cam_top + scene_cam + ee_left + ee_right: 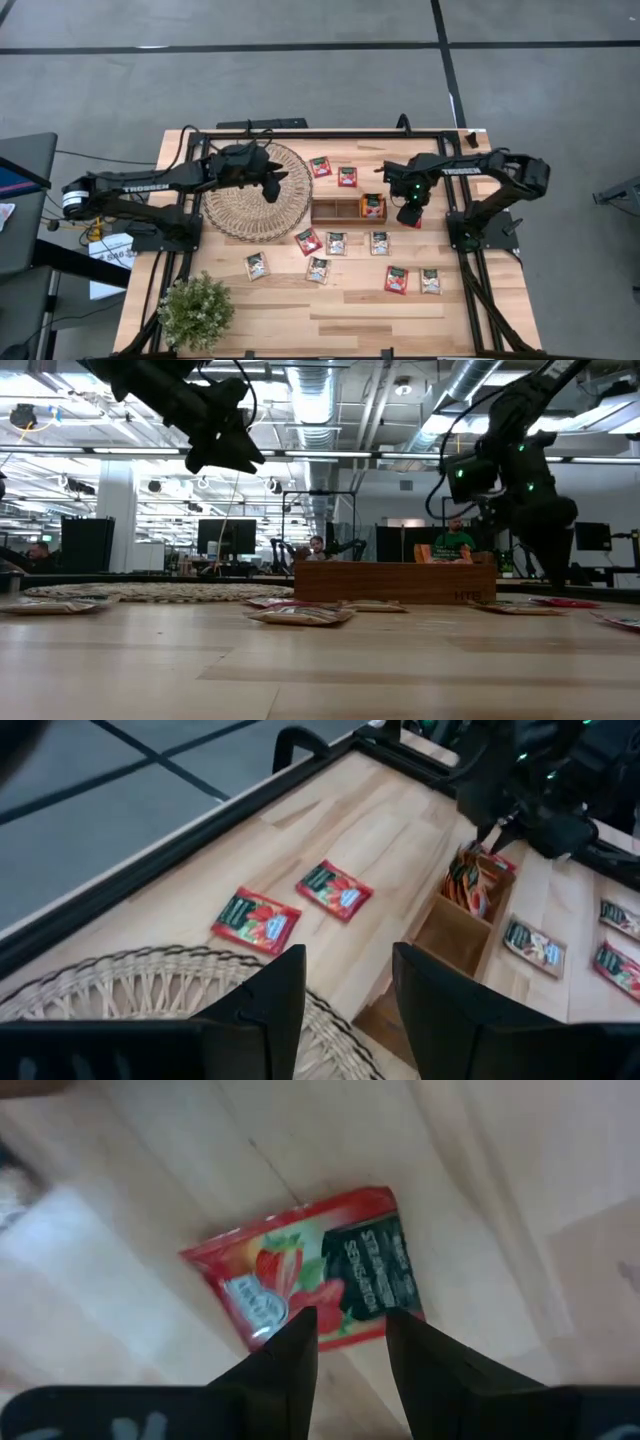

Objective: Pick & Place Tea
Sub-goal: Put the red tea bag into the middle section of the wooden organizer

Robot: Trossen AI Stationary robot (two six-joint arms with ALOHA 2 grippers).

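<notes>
Tea sachets lie flat on the wooden table: two red ones [320, 166] [347, 177] beyond the brown tray [340, 209], and several red and pale ones [336, 243] in front of it. More sachets stand in the tray's right compartment [372, 206]. My right gripper [352, 1335] points down, open, just over a red sachet [315, 1285] that lies on the table by the tray's right end [417, 222]. My left gripper [345, 990] hangs open and empty above the round woven mat [250, 200].
A potted plant [195, 310] stands at the near left corner. The black frame rails [300, 131] run along the table's edges. In the low view the tray [395, 582] stands between the near sachets [300, 615] and the room behind.
</notes>
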